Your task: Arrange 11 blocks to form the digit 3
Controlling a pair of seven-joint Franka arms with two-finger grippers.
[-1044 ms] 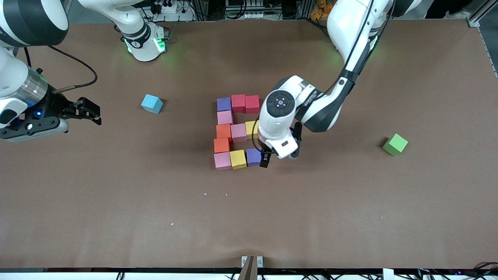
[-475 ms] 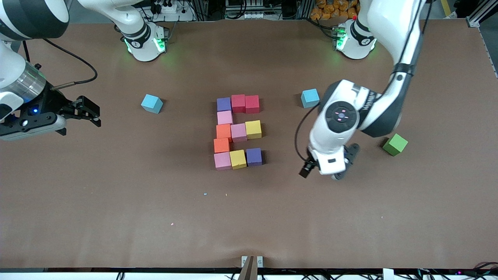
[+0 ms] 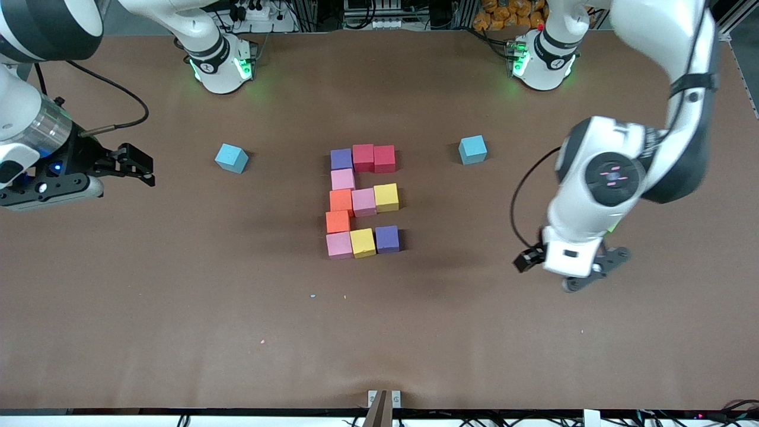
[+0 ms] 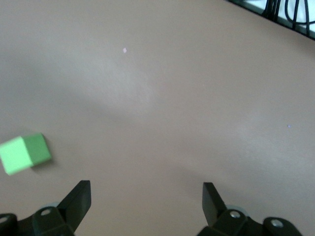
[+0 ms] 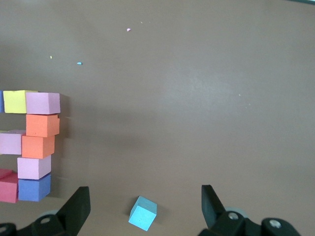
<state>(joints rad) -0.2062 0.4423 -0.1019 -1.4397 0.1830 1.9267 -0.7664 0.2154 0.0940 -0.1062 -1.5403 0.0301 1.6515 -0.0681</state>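
Mid-table blocks [image 3: 362, 200] clustered, left tool [image 3: 584, 270] open over bare mat.

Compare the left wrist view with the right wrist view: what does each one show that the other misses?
Only the left wrist view shows the green cube, lying on bare table beside the open left gripper. Only the right wrist view shows the arranged blocks, a light-blue cube near the open right gripper, and a few small specks. Both show the brown table surface, and neither gripper holds anything.
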